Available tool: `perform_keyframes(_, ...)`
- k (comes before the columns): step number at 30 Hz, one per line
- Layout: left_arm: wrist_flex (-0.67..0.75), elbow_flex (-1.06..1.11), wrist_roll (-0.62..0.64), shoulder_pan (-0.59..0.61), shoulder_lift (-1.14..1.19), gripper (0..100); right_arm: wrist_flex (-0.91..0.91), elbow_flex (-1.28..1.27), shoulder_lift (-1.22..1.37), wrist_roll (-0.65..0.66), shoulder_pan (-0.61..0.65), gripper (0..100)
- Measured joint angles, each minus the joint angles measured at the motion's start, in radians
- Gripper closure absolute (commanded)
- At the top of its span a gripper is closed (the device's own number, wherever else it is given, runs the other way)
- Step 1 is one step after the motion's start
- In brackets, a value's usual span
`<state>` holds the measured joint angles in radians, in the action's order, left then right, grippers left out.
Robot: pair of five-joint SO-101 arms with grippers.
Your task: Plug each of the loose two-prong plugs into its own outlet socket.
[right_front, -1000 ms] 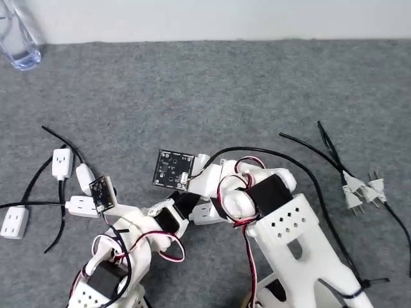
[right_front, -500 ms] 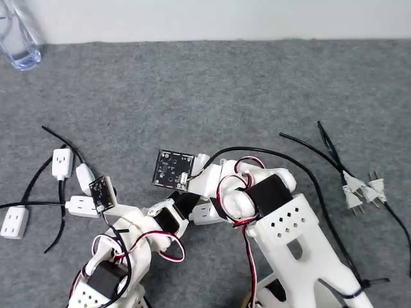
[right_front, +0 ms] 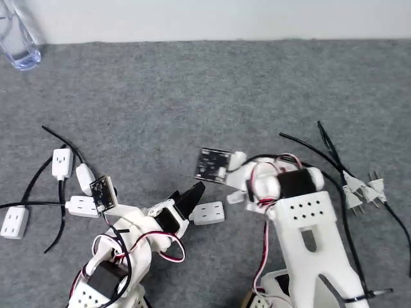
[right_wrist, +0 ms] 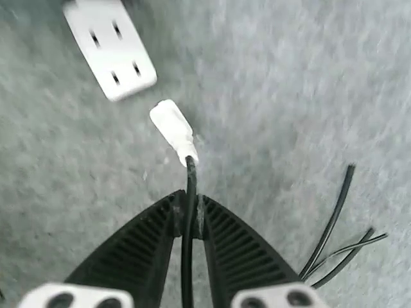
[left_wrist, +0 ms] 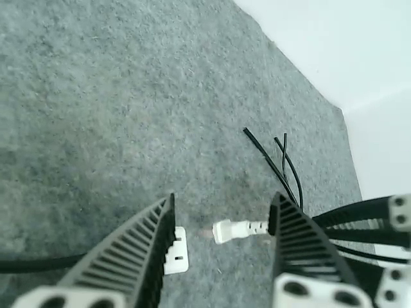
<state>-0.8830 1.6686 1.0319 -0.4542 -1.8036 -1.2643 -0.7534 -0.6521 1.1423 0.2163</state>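
My right gripper [right_wrist: 188,197] is shut on the black cord [right_wrist: 188,256] of a white two-prong plug [right_wrist: 173,131], which hangs just past the fingertips. The plug's tip points toward a white outlet socket [right_wrist: 110,54] lying flat a short gap away. In the high view the same plug [right_front: 236,197] hovers just right of that socket [right_front: 209,213]. My left gripper [left_wrist: 223,204] stands open beside the socket [left_wrist: 174,251], low over the carpet, with the plug [left_wrist: 237,229] seen between its fingers. Three loose plugs [right_front: 361,191] lie at the far right.
Three more outlet sockets on black cords lie at the left: one [right_front: 62,162] farther back, one [right_front: 82,205] near the left arm, one [right_front: 14,222] at the edge. Bare black cord ends [right_front: 324,138] trail at the right. A clear glass [right_front: 18,40] stands at the back left corner.
The right arm has swung right and away from the socket, carrying the plug by its cord. The socket now lies uncovered. The left arm has kept still.
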Motion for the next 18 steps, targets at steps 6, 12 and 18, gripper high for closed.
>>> perform_keyframes(6, 0.0, 0.0, 0.0, -0.002, 0.0, 77, 0.172, -0.178, 0.0, 0.147, -0.147, 99.1)
perform_keyframes(12, 0.0, 0.0, 0.0, -0.002, 0.0, 77, 0.284, -0.258, 0.0, 0.232, -0.264, 94.0)
perform_keyframes(18, 0.0, 0.0, 0.0, -0.002, 0.0, 77, 0.348, -0.259, 0.0, 0.242, -0.376, 80.1)
